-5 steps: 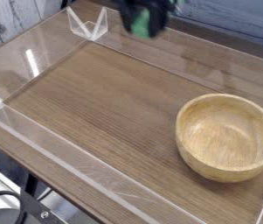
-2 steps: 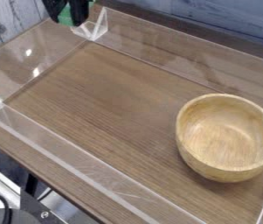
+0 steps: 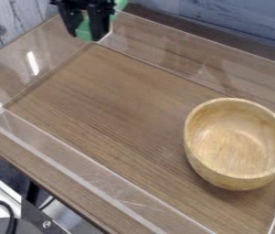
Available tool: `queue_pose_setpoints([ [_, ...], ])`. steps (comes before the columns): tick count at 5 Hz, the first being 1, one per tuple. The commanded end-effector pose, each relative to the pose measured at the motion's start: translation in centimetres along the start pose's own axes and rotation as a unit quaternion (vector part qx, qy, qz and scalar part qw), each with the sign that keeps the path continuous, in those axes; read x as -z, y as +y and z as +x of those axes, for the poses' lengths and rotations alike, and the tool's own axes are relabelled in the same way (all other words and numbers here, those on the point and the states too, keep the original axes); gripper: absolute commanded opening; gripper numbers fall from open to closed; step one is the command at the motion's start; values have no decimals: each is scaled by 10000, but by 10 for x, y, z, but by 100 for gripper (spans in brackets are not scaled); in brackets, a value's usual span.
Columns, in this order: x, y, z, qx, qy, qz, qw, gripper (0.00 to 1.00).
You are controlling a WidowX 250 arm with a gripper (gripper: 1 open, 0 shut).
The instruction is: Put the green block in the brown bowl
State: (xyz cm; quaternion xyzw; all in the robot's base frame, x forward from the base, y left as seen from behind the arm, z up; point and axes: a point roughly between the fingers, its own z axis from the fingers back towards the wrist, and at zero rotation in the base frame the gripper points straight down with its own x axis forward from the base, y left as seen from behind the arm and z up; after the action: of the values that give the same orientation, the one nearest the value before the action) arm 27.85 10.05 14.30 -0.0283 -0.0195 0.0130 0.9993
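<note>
green block (image 3: 83,31), seemingly, partly hidden

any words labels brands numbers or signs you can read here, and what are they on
None that can be read: no word, label, brand, number or sign shows on the brown bowl, the wooden table or the blurred dark gripper at the top of the view.
</note>
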Motion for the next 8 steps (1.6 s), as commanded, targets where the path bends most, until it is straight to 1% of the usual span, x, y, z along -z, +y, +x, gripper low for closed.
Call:
queue_pose_setpoints([
  [1, -22, -37, 0, 409, -243, -19, 9989, 0],
  [2, -20, -69, -9, 771, -117, -106, 9969, 0],
  [3, -8, -96, -23, 1096, 44, -154, 9938, 0],
  [5, 26, -152, -43, 1626, 299, -257, 9859, 0],
  [6, 40, -173, -44, 1829, 382, -308, 9819, 0],
  [7, 53, -189, -41, 1962, 444, -341, 9790, 0],
  [8, 68, -202, -37, 2052, 527, -334, 9767, 0],
])
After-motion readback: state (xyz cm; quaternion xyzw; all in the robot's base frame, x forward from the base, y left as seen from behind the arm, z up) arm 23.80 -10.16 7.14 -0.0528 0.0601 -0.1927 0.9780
